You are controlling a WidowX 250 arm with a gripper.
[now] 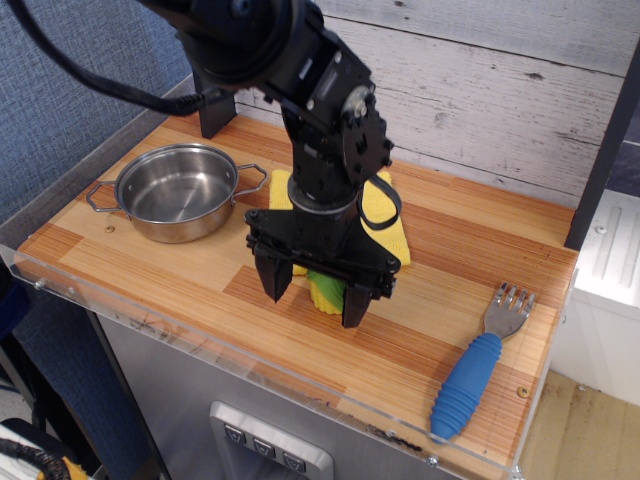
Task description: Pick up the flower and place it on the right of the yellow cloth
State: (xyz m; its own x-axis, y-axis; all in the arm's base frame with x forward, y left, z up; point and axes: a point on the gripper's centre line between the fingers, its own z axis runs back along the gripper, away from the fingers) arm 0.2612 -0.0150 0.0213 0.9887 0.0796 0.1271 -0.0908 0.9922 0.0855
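- We see our claw [316,292] spread wide astride the flower [328,291], gripping nothing; grasp step
- Next: close, lift, carry right of the yellow cloth [392,222]

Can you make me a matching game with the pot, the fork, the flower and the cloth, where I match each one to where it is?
Things:
1. pot
2. fork
3. flower
4. cloth

Places:
A. between the fingers of the open tool
B. at the right end of the table
C. at the left end of the table
D. behind the tool, partly hidden by the arm

Pairs: 1-C, 2-B, 3-A, 4-D
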